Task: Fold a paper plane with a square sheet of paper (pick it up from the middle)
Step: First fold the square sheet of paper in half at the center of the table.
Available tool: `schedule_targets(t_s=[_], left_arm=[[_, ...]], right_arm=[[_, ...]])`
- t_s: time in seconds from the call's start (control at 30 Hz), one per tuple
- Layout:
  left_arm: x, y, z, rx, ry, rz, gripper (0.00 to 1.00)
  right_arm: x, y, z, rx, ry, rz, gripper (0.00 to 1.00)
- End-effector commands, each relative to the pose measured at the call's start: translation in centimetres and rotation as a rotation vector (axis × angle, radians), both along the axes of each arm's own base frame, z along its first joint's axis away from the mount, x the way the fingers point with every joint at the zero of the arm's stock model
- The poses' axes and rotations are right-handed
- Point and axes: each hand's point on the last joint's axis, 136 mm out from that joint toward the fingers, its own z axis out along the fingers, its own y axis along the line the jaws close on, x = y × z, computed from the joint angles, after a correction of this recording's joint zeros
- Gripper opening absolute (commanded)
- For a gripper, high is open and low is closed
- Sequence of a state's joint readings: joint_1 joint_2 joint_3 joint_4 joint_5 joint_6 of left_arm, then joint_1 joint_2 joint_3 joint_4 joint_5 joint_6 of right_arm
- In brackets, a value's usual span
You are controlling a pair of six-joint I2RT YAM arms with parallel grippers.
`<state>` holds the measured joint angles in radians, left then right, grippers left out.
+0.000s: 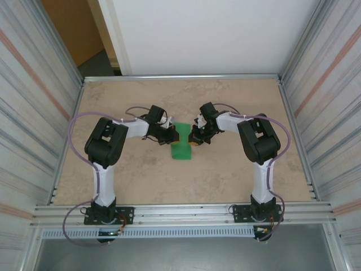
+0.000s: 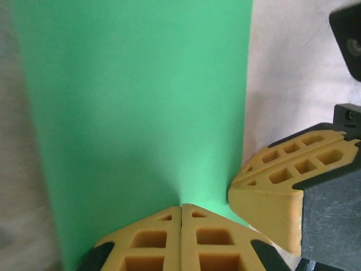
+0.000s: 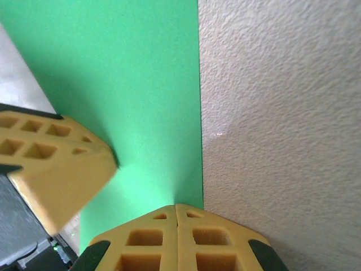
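Two closed end effectors — left (image 1: 174,136), right (image 1: 193,138) — touch green paper (image 1: 181,148).

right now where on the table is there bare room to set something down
Bare table lies along the far edge, and in the near stretch between the green paper and the front rail. Crowded at the middle: the left claw and right claw sit at the paper's two sides.

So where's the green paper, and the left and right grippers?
green paper (image 1: 181,151), top view, bare near end of the sheet.
left gripper (image 2: 181,208), left wrist view, where its yellow fingertips meet.
right gripper (image 3: 175,206), right wrist view, where its yellow fingertips meet.
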<state>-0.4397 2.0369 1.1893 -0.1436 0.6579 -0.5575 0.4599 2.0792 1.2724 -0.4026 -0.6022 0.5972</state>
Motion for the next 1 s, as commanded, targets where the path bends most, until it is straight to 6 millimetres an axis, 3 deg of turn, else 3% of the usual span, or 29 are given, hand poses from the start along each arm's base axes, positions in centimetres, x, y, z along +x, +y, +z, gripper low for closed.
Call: schedule_targets(t_s=[0.0,0.1,0.2,0.33,0.43,0.57,0.7,0.83,0.9,0.97], left_arm=[[1.3,3.6,-0.9,0.052,0.013,0.083,0.00],[1.7,6.1,-1.1,0.064,0.028,0.136,0.00],[2.0,6.8,0.8,0.052,-0.017,0.148,0.00],[2.3,4.4,4.7,-0.036,-0.102,0.108,0.00],[2.1,1.7,5.9,-0.100,-0.137,0.065,0.00],[2.0,-1.1,4.4,-0.107,-0.111,0.036,0.00],[2.5,-2.1,2.9,-0.104,-0.073,0.038,0.00],[3.4,-1.0,1.2,-0.078,-0.035,0.066,0.00],[4.1,0.4,0.8,-0.056,-0.026,0.095,0.00],[4.5,2.4,-1.4,-0.005,0.011,0.135,0.00]], right_arm=[[-8.0,-8.6,-10.8,-0.486,0.251,0.007,0.01],[-8.1,-8.6,-10.8,-0.484,0.250,0.009,0.01],[-8.1,-8.6,-10.8,-0.484,0.250,0.010,0.01],[-8.1,-8.6,-10.8,-0.484,0.251,0.010,0.01],[-8.2,-8.7,-10.9,-0.486,0.253,0.009,0.01],[-8.3,-8.8,-11.0,-0.489,0.257,0.009,0.01],[-8.3,-8.8,-11.0,-0.491,0.255,0.009,0.01],[-8.2,-8.8,-11.1,-0.491,0.256,0.009,0.01],[-8.2,-8.9,-11.1,-0.493,0.256,0.009,0.01],[-8.2,-8.9,-11.0,-0.491,0.253,0.010,0.01]])
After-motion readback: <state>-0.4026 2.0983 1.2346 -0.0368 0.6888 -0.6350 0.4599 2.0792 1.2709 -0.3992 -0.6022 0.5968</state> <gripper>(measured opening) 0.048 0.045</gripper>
